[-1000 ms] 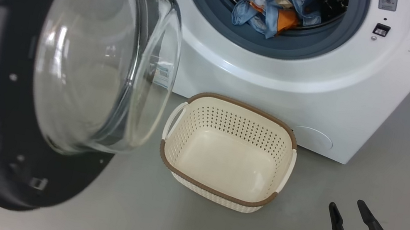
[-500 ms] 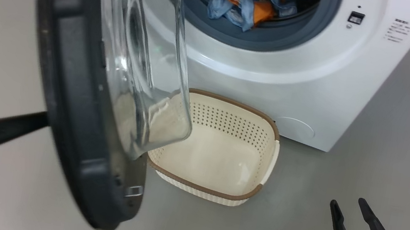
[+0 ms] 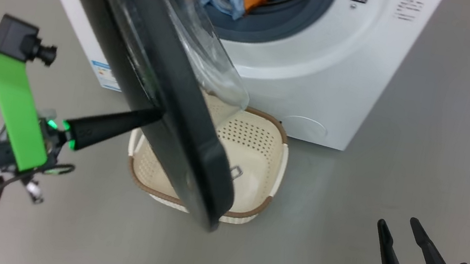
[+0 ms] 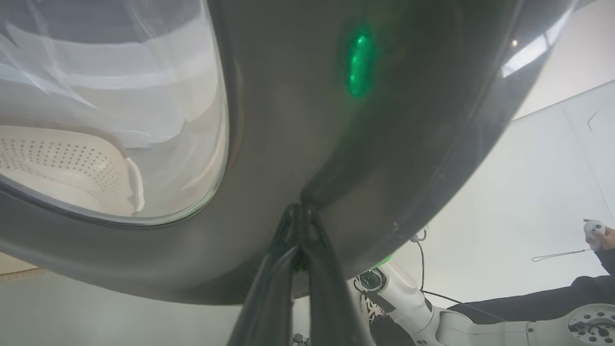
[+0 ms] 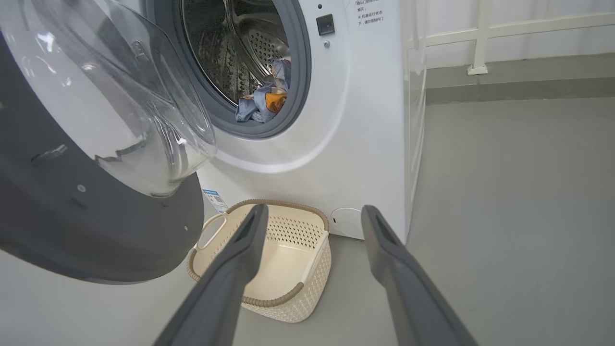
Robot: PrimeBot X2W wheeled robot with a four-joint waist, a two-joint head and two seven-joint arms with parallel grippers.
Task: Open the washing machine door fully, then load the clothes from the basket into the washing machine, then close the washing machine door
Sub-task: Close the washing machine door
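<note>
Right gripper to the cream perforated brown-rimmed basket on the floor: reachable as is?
Probably yes. The open right gripper faces the cream basket across bare grey floor; the black-rimmed glass washing machine door overhangs only its left part.

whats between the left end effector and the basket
The washing machine door: in the head view its black rim stands between the left end effector and the basket.

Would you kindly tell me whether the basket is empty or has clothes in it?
Empty: the basket shows a bare cream floor, and the clothes lie inside the washing machine.
</note>
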